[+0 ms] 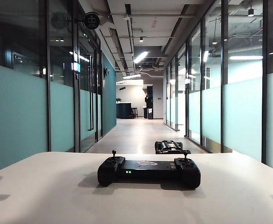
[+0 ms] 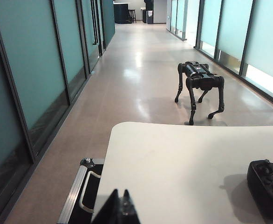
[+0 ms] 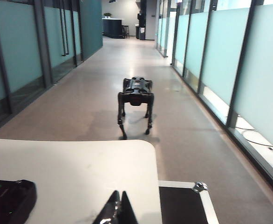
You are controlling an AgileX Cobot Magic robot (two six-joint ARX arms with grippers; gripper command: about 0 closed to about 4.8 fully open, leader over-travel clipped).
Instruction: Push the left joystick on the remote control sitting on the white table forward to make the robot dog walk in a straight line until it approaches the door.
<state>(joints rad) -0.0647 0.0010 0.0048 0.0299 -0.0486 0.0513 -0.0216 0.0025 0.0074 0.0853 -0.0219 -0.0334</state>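
While both jaws shut, remote control (image 1: pixel 148 171) lies apart from left gripper (image 2: pixel 119 205), right gripper (image 3: pixel 117 207).

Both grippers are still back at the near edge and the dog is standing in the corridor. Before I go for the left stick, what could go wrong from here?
1. The left joystick is thin and small; the shut left gripper could slip off or shove the remote control across the white table.
2. The robot dog stands nearer the right-hand glass wall; any sideways push may steer it there.
3. Hitting the twin right stick by mistake.
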